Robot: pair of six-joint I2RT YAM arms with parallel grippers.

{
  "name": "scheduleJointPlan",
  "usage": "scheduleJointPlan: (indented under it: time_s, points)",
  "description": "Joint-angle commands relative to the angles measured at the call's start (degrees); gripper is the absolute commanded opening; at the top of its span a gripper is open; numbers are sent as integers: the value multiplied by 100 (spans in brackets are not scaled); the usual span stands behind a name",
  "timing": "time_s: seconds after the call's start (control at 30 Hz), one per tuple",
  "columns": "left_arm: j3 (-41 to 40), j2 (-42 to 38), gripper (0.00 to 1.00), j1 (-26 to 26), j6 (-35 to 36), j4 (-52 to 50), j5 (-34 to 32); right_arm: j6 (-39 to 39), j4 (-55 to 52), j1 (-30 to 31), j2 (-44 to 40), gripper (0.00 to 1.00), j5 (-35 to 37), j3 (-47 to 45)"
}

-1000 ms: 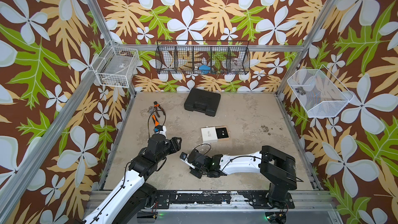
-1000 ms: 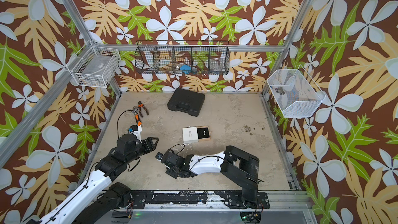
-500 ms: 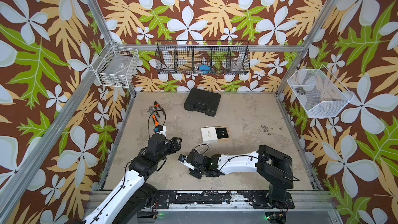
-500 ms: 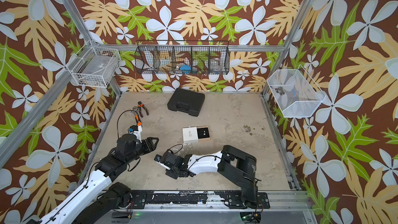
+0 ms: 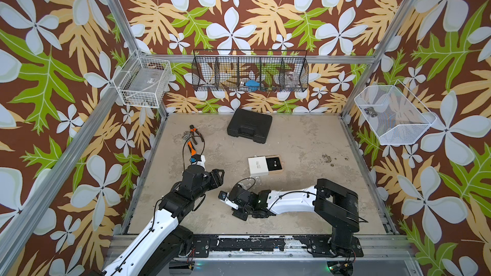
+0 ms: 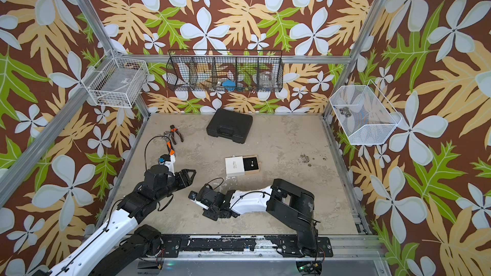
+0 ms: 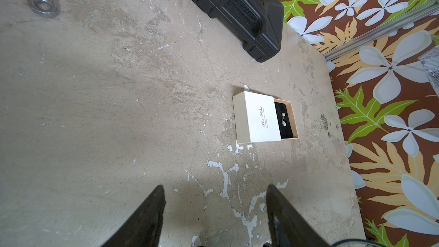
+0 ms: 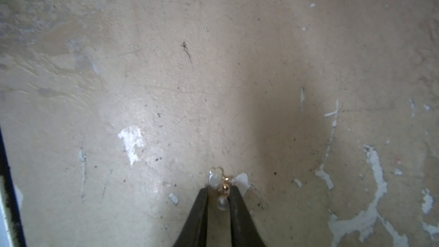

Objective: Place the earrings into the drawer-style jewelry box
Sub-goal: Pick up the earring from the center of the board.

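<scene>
Two earrings (image 8: 214, 179) — one at right claw (image 8: 219, 188), one in tray (image 7: 293, 119).

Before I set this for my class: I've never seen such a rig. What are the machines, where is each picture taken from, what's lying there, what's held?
The left arm and right arm are robots at a table. Both top views look down from above; each wrist view looks along its arm's hand. On it lie a black case, pliers and a jewelry box, a pearly earring in its open tray. The left hand is open, empty. The right hand pinches a second earring on the table.
</scene>
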Motion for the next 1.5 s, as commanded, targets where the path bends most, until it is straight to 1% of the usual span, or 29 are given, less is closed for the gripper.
scheduleJointPlan:
  time_s: [0.0,0.1,0.37,0.7,0.9,1.07,1.3,1.47]
  points:
    - [-3,3,68,7,69,118,-8,-59,-300,-5,42,20,88,-8]
    - [2,16,68,8,66,121,0,-64,-287,-4,33,20,92,-24]
    - [2,23,68,8,79,132,5,-56,-187,-62,-9,11,137,-104]
    - [-3,34,68,1,46,131,31,4,176,-421,-469,10,-663,-475]
    - [-14,64,68,1,3,187,144,122,448,-795,-895,10,-1519,-851]
    - [-97,128,68,7,-42,405,398,275,706,-1071,-1267,10,-2077,-1178]
    - [-283,368,67,-1,-129,961,1192,399,1328,-1335,-1889,10,-2448,-1723]
    - [-318,512,65,-1,-187,1307,1743,497,2006,-1622,-2579,10,-2744,-2199]
